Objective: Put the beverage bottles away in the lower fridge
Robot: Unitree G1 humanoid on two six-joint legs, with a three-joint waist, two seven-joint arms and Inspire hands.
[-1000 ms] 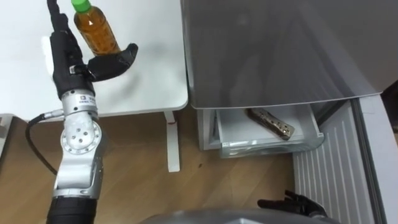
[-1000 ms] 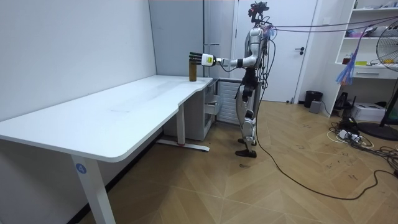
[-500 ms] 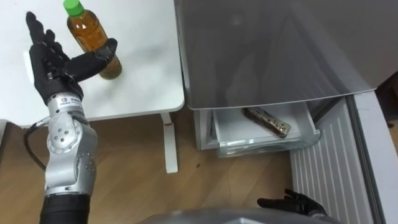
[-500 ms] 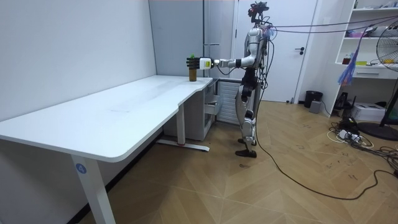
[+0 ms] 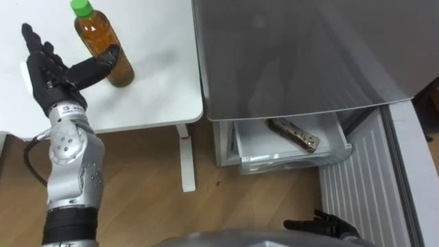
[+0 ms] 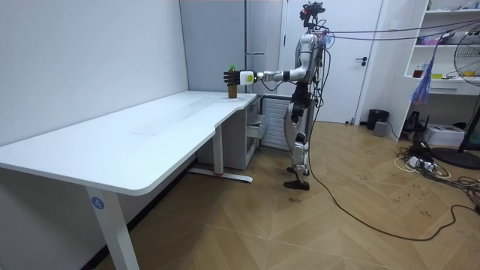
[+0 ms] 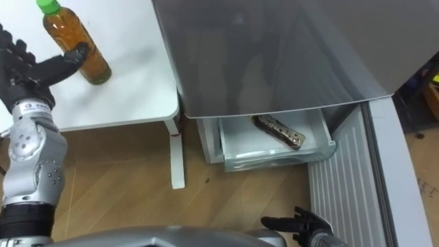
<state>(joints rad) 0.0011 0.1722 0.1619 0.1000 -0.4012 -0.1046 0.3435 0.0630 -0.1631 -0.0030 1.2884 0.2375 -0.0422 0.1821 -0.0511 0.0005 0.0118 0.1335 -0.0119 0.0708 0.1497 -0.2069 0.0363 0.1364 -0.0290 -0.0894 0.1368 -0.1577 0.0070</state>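
Bottle of amber drink (image 5: 95,31) with a green cap is standing on the white worktop (image 5: 158,82), near the corner beside the grey fridge (image 5: 295,55). Left robot hand (image 5: 49,68) is hovering at it wide open, fingers straight and spread, thumb resting against the bottle's side. Fridge's lower drawer (image 5: 295,163) is sitting pulled out, a brownish oblong item (image 5: 293,134) lying inside. Right robot hand (image 5: 322,223) is hanging low by the fridge front, fingers loosely extended
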